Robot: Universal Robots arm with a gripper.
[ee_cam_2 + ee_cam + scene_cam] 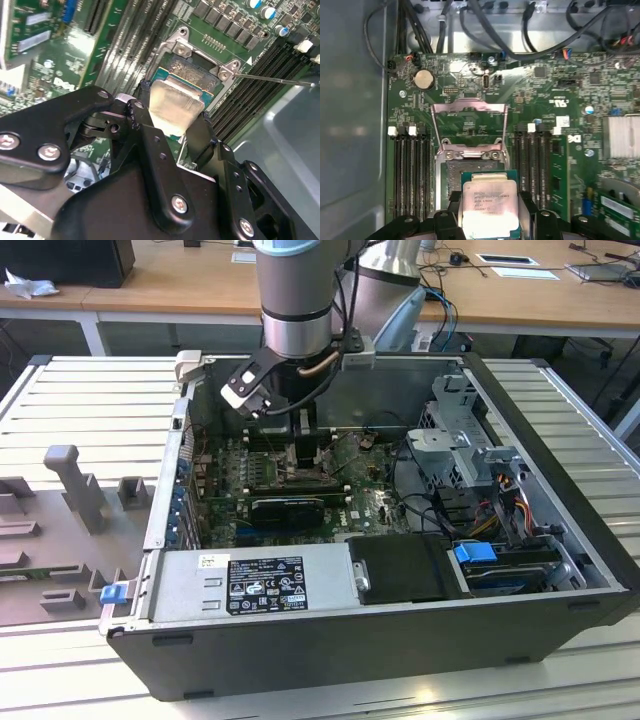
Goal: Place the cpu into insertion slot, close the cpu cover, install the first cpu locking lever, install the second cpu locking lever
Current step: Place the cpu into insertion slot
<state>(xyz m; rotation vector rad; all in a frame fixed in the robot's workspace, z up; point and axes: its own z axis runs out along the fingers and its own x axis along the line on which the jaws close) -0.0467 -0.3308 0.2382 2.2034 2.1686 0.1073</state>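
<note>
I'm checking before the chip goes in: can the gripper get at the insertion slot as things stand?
Probably yes. The cpu cover stands flipped open, leaving the insertion slot uncovered, and the gripper holds the cpu just over it with nothing seen between.

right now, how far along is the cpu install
It is partly done. The claw grips the silvery square cpu at the metal-framed square socket. The thin metal cover frame stands open; seating, closing and locking remain.
</note>
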